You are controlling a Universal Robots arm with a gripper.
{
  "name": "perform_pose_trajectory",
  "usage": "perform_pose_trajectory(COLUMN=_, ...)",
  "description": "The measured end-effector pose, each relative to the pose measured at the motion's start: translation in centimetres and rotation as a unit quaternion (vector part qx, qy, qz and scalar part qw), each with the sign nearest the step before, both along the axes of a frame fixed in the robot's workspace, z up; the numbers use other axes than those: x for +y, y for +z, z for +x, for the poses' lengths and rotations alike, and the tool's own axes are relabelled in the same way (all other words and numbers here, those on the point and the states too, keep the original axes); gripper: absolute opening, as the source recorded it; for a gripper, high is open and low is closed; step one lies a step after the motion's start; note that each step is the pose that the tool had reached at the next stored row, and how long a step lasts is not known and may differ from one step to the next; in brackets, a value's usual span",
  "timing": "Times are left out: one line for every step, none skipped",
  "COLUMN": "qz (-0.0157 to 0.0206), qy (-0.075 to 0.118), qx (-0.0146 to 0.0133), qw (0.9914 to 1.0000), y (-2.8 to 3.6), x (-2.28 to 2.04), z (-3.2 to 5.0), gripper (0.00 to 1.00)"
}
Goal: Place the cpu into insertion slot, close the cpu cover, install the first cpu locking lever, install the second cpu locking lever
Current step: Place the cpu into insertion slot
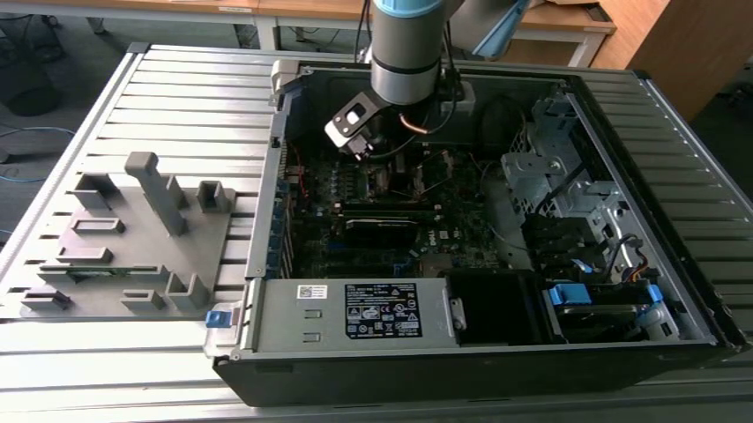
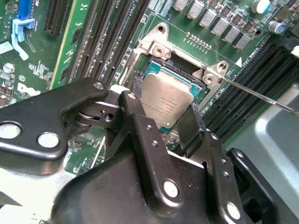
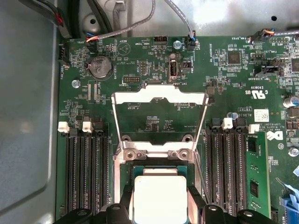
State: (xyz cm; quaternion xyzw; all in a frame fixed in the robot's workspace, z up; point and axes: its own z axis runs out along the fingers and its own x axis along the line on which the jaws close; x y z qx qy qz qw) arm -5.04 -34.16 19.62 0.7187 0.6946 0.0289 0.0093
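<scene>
My gripper point(image 2: 161, 109) is shut on the cpu point(image 2: 166, 99), a flat grey metal square held by two opposite edges between the black fingers point(image 2: 133, 116). The cpu hangs tilted just over the insertion slot point(image 2: 174, 71), whose dark bed and silver rim show beyond it. In the first wrist view the cpu point(image 3: 159, 193) covers most of the insertion slot point(image 3: 140, 167), and the cpu cover point(image 3: 140, 96), a thin silver frame, stands swung open past the slot. A thin locking lever point(image 2: 261, 95) sticks out beside the slot. In the exterior view the gripper point(image 1: 367, 148) is low inside the computer case.
Long black memory slots point(image 3: 86, 177) run along both sides of the socket. The open computer case point(image 1: 612, 115) walls in the board, with a power supply point(image 1: 353, 313) at its near end. A grey plastic fixture point(image 1: 130, 238) lies on the slatted table at the exterior view's left.
</scene>
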Motion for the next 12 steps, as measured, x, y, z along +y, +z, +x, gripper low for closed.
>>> perform_pose_trajectory(qz=-0.0001, qy=0.0, qx=0.0001, qw=1.0, y=0.0, x=0.0, z=0.0, gripper=0.54)
perform_pose_trajectory(qz=-0.0001, qy=0.0, qx=0.0001, qw=1.0, y=0.0, x=0.0, z=0.0, gripper=0.54)
perform_pose_trajectory(qz=0.0, qy=-0.001, qx=0.0, qw=1.0, y=-0.02, x=0.03, z=-0.01, gripper=0.54)
perform_pose_trajectory(qz=0.0001, qy=-0.001, qx=0.0, qw=1.0, y=-0.03, x=0.08, z=-0.02, gripper=0.54)
perform_pose_trajectory(qz=0.0001, qy=-0.001, qx=0.0, qw=1.0, y=-0.03, x=0.14, z=-0.02, gripper=0.54)
perform_pose_trajectory(qz=0.0001, qy=-0.001, qx=0.0, qw=1.0, y=-0.04, x=0.19, z=-0.02, gripper=0.54)
perform_pose_trajectory(qz=0.0002, qy=-0.001, qx=0.0, qw=1.0, y=-0.06, x=0.21, z=-0.02, gripper=0.54)
perform_pose_trajectory(qz=0.0002, qy=0.0, qx=-0.0001, qw=1.0, y=-0.09, x=0.22, z=-0.02, gripper=0.54)
perform_pose_trajectory(qz=0.0002, qy=0.0, qx=-0.0001, qw=1.0, y=-0.15, x=0.23, z=-0.02, gripper=0.54)
perform_pose_trajectory(qz=0.0002, qy=-0.001, qx=0.0, qw=1.0, y=-0.23, x=0.23, z=-0.03, gripper=0.54)
perform_pose_trajectory(qz=0.0001, qy=-0.001, qx=0.0001, qw=1.0, y=-0.26, x=0.23, z=-0.03, gripper=0.54)
perform_pose_trajectory(qz=0.0001, qy=-0.001, qx=0.0, qw=1.0, y=-0.27, x=0.23, z=-0.03, gripper=0.54)
